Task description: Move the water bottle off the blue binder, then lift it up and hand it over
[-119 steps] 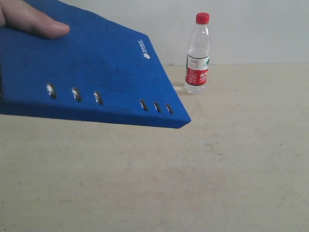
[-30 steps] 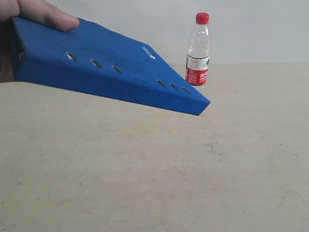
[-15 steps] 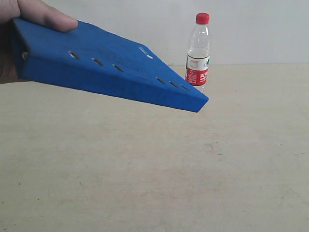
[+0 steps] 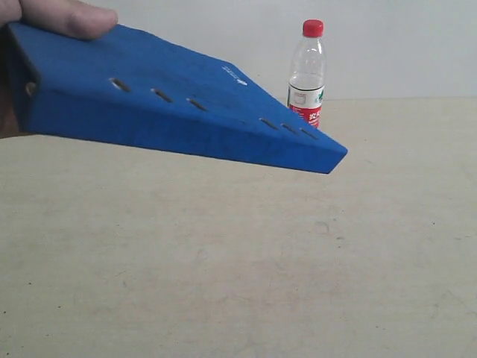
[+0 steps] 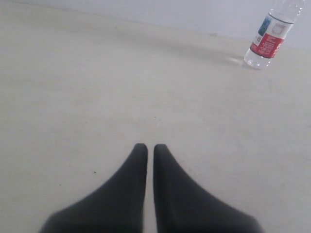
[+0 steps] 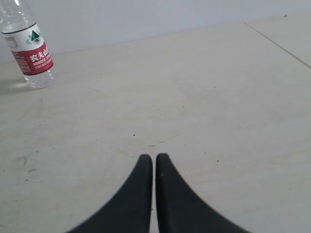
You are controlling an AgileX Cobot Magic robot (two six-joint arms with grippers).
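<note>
standing place: the water bottle (image 4: pixel 306 71) is upright on the beige table (image 4: pixel 298 261), close to the pale wall (image 4: pixel 410 45), and not on the blue binder (image 4: pixel 112 67).
bottle details: red cap (image 4: pixel 313 28) on, red-and-white label; in the exterior view the binder's edge hides its base.
binder: held in the air and tilted, its spine with the slotted holes (image 4: pixel 160 95) facing the camera, one corner pointing down to the right, a small white logo (image 4: pixel 237 74) on the top cover.
hand (image 4: pixel 63 16): a person's thumb lies on the binder's top cover at the upper left of the exterior view.
left gripper (image 5: pixel 146 145): jaws pressed together, only a thin slit between them, nothing held, over bare table, well apart from the bottle.
right gripper (image 6: pixel 149 156): jaws likewise closed and empty, over bare table, bottle well apart.
</note>
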